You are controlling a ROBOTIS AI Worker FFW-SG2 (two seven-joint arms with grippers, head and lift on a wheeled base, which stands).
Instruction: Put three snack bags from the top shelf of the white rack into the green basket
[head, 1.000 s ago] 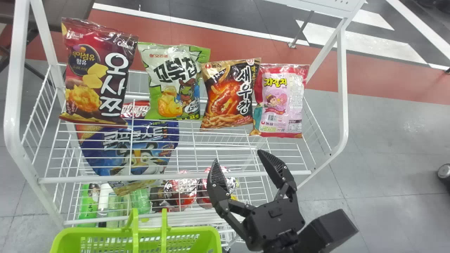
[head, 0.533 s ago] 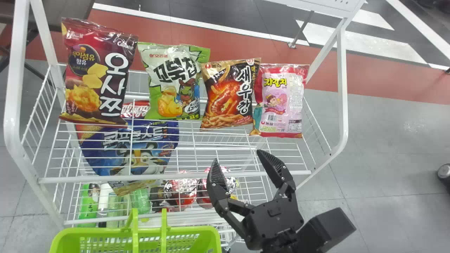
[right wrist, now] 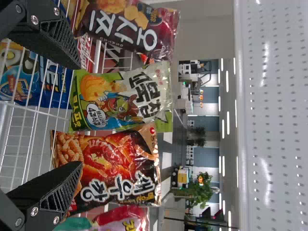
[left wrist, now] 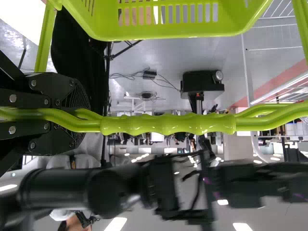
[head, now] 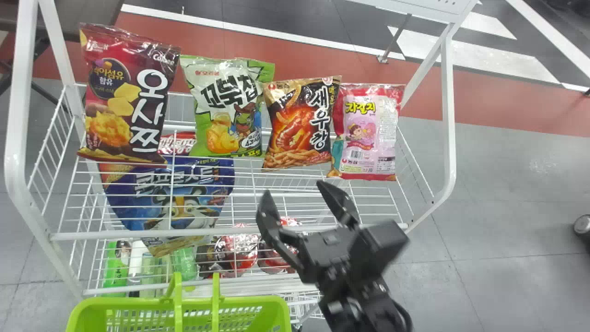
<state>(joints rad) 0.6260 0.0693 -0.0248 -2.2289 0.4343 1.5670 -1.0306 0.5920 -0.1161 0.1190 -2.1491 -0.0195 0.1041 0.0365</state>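
Snack bags: four face you in a row on the top shelf [head: 417, 166] of the white rack [head: 449, 92]: dark red bag [head: 129, 97], green-and-white bag [head: 228, 110], black-and-orange bag [head: 302, 122], pink bag [head: 368, 133], from your left to right.
Tight spots: black-and-orange bag overlaps both its neighbours in your head view.
Right claw [head: 293, 188]: spread, with nothing in its grip, short of the black-and-orange bag.
Front rail [head: 138, 234]: runs across the rack on your side, between your green basket [head: 276, 309] and the bags.
Blue bag [head: 179, 193]: below the top shelf's wires, toward your left.
Lower down: green containers [head: 184, 263] and round red packs [head: 237, 251] sit behind more wire.
Green basket: just before the rack, low on your left, its handle raised.
Left claw [left wrist: 85, 120]: pinching the basket handle [left wrist: 168, 124].
White perforated panel [right wrist: 274, 115]: above the bags, something to mind.
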